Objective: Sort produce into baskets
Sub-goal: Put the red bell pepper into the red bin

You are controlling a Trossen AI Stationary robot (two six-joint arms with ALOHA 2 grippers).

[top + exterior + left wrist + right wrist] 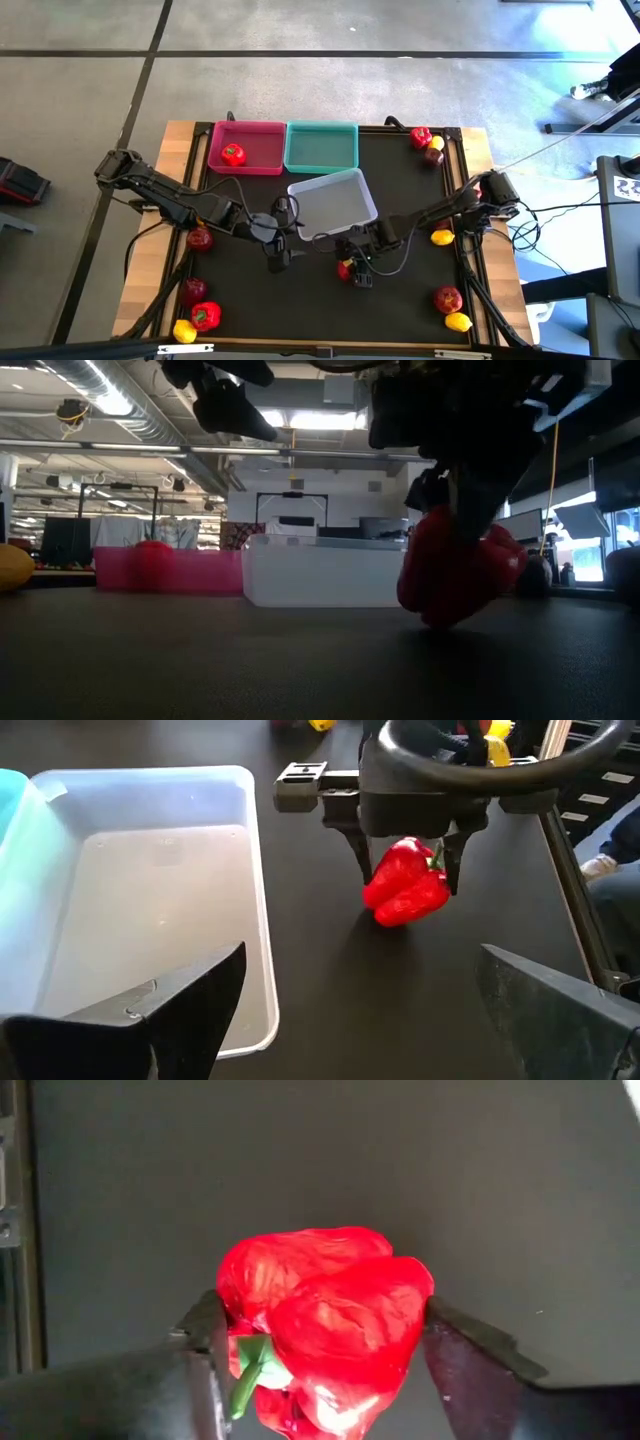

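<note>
Take the translucent grey-white tray (335, 200) as your landmark. Pink tray (247, 147) and teal tray (321, 146) sit just behind it. Your left gripper (277, 250) hangs beside its front-left corner, fingers apart. Your right gripper (355, 270) clamps a red bell pepper (405, 882) just in front.

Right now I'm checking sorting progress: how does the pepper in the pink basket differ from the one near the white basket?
The pepper in the pink basket lies free, already sorted; the gripped pepper sits between the right end effector fingers, outside the white basket, low over the mat. Both are glossy red with green stems.
</note>
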